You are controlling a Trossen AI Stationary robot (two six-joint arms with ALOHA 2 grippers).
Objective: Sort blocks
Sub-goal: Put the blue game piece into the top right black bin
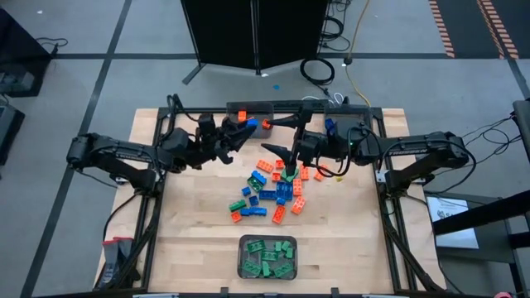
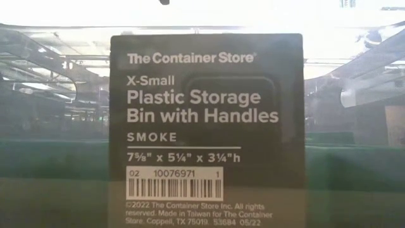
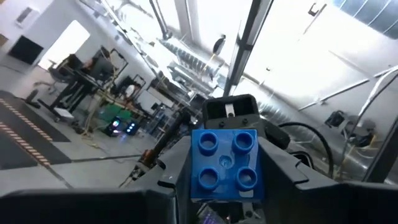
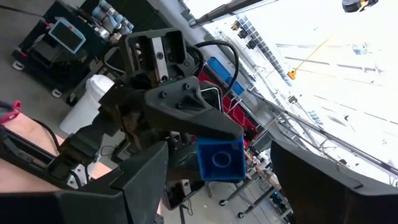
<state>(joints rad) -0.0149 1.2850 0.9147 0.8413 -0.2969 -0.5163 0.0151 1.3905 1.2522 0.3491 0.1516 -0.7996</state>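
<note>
My left gripper (image 1: pixel 245 129) is raised over the table's far middle, shut on a blue four-stud block (image 3: pixel 224 163). My right gripper (image 1: pixel 273 136) faces it from the table's right, open, with its fingertips just short of the blue block (image 4: pixel 220 159) and apart from it. Loose orange, green and blue blocks (image 1: pixel 273 192) lie in a heap on the wooden table (image 1: pixel 190 215). The low view is filled by a bin's label (image 2: pixel 202 126). My left gripper pinches the blue block by two opposite side walls (image 3: pixel 194 169) between its two fingers. Its studded top faces back toward the wrist. The fingers point toward the table's right, slanting up. The block is lifted clear, high above the table.
A grey bin (image 1: pixel 267 257) holding green blocks stands at the near edge. Another bin (image 1: pixel 248 114) with orange blocks stands at the far edge, just behind my left gripper. Bare wood lies left and right of the heap.
</note>
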